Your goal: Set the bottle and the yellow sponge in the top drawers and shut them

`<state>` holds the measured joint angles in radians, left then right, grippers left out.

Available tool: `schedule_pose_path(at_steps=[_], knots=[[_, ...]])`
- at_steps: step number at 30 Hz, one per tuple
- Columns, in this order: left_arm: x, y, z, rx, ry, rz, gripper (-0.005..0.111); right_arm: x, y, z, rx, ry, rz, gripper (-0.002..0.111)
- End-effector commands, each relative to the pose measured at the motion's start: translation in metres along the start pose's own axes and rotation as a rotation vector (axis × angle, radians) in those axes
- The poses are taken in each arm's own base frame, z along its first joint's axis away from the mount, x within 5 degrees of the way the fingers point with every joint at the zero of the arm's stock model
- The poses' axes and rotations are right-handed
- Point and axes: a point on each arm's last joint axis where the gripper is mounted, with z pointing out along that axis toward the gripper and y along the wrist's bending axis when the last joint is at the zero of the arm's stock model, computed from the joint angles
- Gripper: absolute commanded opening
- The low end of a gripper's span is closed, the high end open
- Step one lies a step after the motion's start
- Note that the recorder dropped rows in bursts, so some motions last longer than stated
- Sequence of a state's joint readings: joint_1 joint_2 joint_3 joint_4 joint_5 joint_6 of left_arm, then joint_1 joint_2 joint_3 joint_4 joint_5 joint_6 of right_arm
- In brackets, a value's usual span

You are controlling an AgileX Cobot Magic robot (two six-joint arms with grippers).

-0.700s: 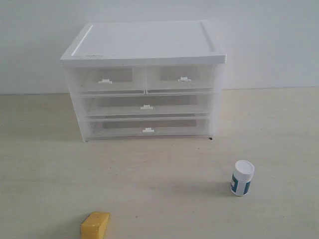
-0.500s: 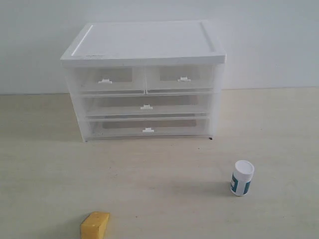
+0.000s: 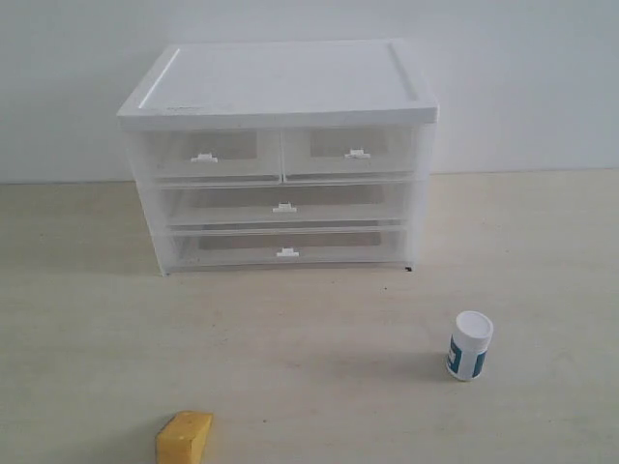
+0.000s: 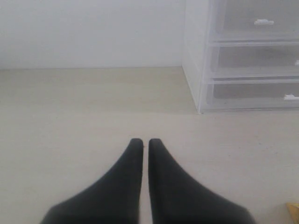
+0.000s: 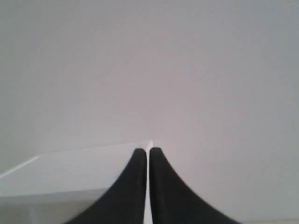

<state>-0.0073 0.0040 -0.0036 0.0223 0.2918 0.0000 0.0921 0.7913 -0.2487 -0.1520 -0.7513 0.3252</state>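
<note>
The white cabinet (image 3: pixel 280 82) stands at the back of the table, its two translucent top drawers, left (image 3: pixel 208 157) and right (image 3: pixel 353 153), both pushed in. The white bottle (image 3: pixel 470 345) with its teal label stands upright on the table to the front right. The yellow sponge (image 3: pixel 184 438) lies at the front left edge; a corner of it (image 4: pixel 294 208) shows in the left wrist view. My left gripper (image 4: pixel 145 141) is shut and empty above bare table, left of the cabinet (image 4: pixel 196 70). My right gripper (image 5: pixel 148 150) is shut and empty, facing the wall over the cabinet top (image 5: pixel 70 168). Neither arm shows in the exterior view.
Two full-width drawers, upper (image 3: pixel 283 206) and lower (image 3: pixel 287 251), sit shut below the top pair. A plain white wall rises behind the cabinet. Pale wooden table (image 3: pixel 319 329) stretches in front of the cabinet and to both sides.
</note>
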Motion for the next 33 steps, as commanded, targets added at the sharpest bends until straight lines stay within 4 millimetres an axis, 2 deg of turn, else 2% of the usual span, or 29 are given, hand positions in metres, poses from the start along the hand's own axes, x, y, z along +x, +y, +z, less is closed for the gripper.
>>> schedule_pose_path(at_steps=[1, 6, 10, 20, 23, 28, 31, 33], knots=[[0.001, 0.000, 0.000, -0.001, 0.000, 0.001, 0.004, 0.024, -0.008, 0.026, 0.007, 0.052, 0.003, 0.000], [0.001, 0.000, 0.000, -0.001, 0.000, 0.001, 0.004, 0.056, -0.023, 0.041, 0.094, 0.125, -0.001, 0.000], [0.001, 0.000, 0.000, -0.001, 0.000, 0.001, 0.004, 0.079, -0.018, 0.048, 0.094, 0.160, -0.031, 0.000], [0.001, 0.000, 0.000, -0.001, 0.000, 0.001, 0.004, 0.134, 0.032, 0.057, 0.113, 0.267, -0.043, 0.000], [0.001, 0.000, 0.000, -0.001, 0.000, 0.001, 0.004, 0.145, 0.052, 0.067, 0.053, 0.281, -0.081, 0.000], [0.001, 0.000, 0.000, -0.001, 0.000, 0.001, 0.004, 0.158, 0.082, 0.085, -0.001, 0.273, -0.049, 0.000], [0.001, 0.000, 0.000, -0.001, 0.000, 0.001, 0.004, 0.164, 0.087, 0.094, -0.010, 0.266, -0.047, 0.000], [0.001, 0.000, 0.000, -0.001, 0.000, 0.001, 0.004, 0.170, 0.094, 0.101, -0.049, 0.265, -0.054, 0.004]])
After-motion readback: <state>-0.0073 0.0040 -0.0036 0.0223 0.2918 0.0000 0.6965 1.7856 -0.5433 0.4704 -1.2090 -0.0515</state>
